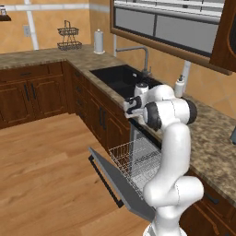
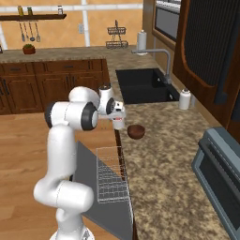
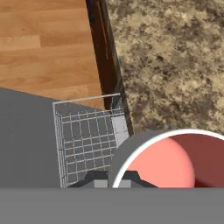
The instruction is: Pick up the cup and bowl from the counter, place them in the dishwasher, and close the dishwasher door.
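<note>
Cup (image 3: pixel 168 159) sits pinched in the fingers (image 2: pixel 118 123) at the tabletop (image 2: pixel 173 154) edge, above the dishwasher's wire rack (image 3: pixel 85 140) and lowered dishwasher door (image 1: pixel 120 184); bowl (image 2: pixel 136 131) rests just beside it.

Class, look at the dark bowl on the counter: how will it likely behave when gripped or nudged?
The bowl looks rigid, so it probably keeps its shape when pinched. Its rounded sides suggest it may slide or rock on the smooth counter. Low and wide, it seems unlikely to tip.
</note>
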